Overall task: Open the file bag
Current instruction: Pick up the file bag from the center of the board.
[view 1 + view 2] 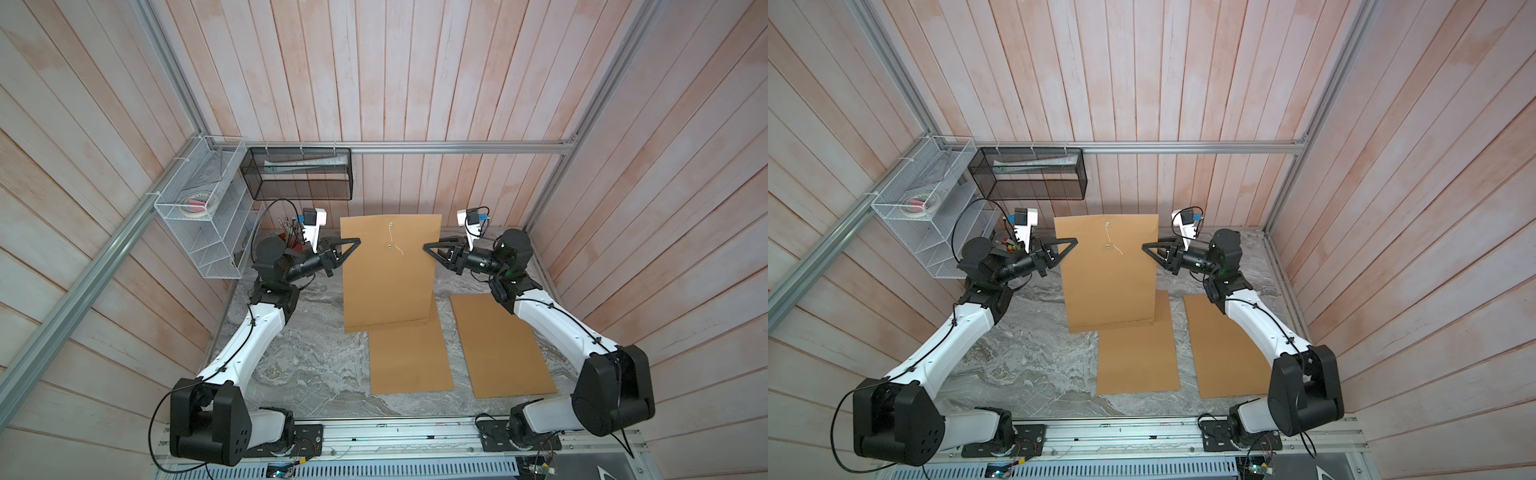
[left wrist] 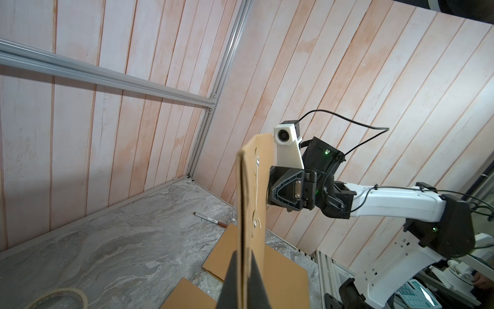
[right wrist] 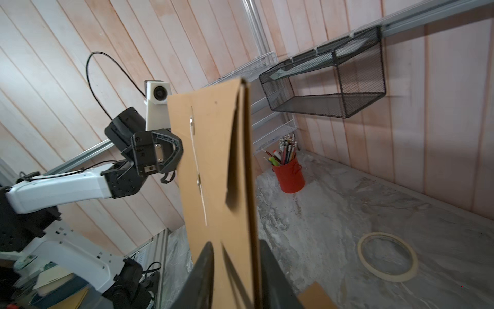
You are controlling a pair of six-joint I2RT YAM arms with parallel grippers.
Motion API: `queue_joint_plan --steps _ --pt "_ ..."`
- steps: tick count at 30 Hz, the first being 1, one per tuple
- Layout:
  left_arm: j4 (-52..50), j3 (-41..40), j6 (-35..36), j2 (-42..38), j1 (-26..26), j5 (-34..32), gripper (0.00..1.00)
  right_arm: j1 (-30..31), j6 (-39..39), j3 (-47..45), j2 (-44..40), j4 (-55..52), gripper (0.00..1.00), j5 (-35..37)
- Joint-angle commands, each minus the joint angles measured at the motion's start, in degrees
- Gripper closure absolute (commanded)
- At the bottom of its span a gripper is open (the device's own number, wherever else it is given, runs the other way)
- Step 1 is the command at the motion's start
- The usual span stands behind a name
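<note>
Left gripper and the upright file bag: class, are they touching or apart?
Touching. The left wrist view shows the left gripper clamped on the file bag, its fingers pressed against both faces of the bag's edge.

In both top views the upright file bag point(image 1: 388, 270) hides the far end of the brown sheet point(image 1: 409, 361) lying on the worktop point(image 1: 316, 365) beneath it, and the left wrist view's border cuts off the tape roll point(image 2: 57, 298) behind the bag.
</note>
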Motion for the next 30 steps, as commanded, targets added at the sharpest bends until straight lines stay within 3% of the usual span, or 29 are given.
queue_joint_plan --steps 1,5,10,16,30 --pt "-5.34 2.28 3.99 -2.21 0.12 -3.83 1.0 -0.07 -6.67 -0.75 -4.15 -9.48 0.69 11.25" --pt "-8.8 3.41 5.35 -2.8 0.14 -4.76 1.0 1.28 -11.63 -0.63 -7.44 -16.13 0.68 20.68" --pt "-12.39 4.62 6.51 -3.23 0.09 -5.31 1.0 7.26 -18.37 2.12 -9.12 -23.05 0.68 32.73" --pt "-15.0 5.34 6.73 -3.74 -0.65 -5.22 1.0 16.13 -24.39 6.52 -5.79 -24.55 0.76 43.2" --pt "-19.9 6.27 9.57 -5.41 -2.93 -6.06 1.0 22.67 -29.77 12.62 2.2 -25.61 0.75 46.33"
